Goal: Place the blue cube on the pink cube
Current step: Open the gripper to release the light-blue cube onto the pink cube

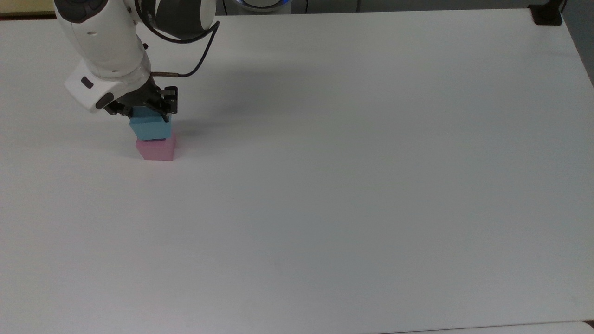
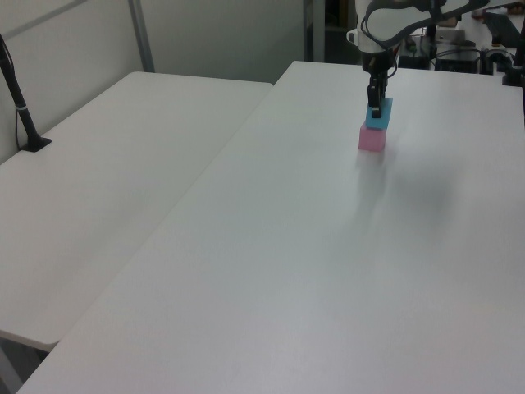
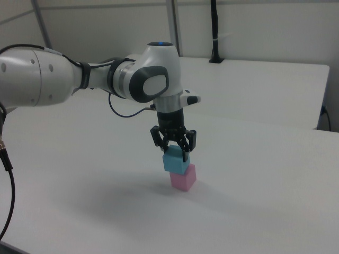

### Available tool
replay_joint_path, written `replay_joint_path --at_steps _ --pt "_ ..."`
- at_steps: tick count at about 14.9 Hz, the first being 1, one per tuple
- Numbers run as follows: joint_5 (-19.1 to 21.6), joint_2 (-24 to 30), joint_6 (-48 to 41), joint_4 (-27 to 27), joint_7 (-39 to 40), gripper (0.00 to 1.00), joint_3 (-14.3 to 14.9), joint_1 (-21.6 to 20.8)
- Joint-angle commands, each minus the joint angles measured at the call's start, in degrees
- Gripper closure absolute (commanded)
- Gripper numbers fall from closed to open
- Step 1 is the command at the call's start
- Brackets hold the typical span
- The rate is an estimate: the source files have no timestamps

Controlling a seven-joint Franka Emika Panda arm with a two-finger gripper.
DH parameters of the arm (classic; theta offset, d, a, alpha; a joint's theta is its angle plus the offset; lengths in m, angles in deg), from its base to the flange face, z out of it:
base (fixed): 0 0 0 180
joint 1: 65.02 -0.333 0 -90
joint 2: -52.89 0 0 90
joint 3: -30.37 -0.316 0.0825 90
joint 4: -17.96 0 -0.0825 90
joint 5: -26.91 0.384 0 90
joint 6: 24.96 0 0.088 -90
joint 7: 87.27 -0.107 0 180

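A white table (image 1: pixel 325 185) carried the pink cube (image 1: pixel 156 150) near the top view's left; a black mount (image 1: pixel 546 15) sat at its far right corner.

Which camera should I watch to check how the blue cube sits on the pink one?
The right view: it is closest and side-on, showing the blue cube on the pink cube, offset toward the right view's left, the gripper shut on it. The top view looks steeply down; the left view shows the stack far off.
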Motion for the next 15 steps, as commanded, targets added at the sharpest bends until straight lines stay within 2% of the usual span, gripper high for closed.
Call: replay_joint_path --at_steps 1,10,11,12,14,15 --pt "1.5 0.6 2.9 1.5 0.4 0.84 0.8 -0.8" --pt "1.7 -0.6 4.4 1.5 0.4 0.84 1.2 -0.2" --pt "1.7 -0.8 4.8 1.5 0.4 0.76 1.2 -0.2" --pt "1.8 -1.1 5.4 1.5 0.2 0.47 1.2 -0.2" --pt "1.8 -1.4 5.6 1.7 -2.1 0.0 1.2 -0.2" --pt "1.8 -1.4 5.8 1.7 -2.5 0.0 1.2 -0.3"
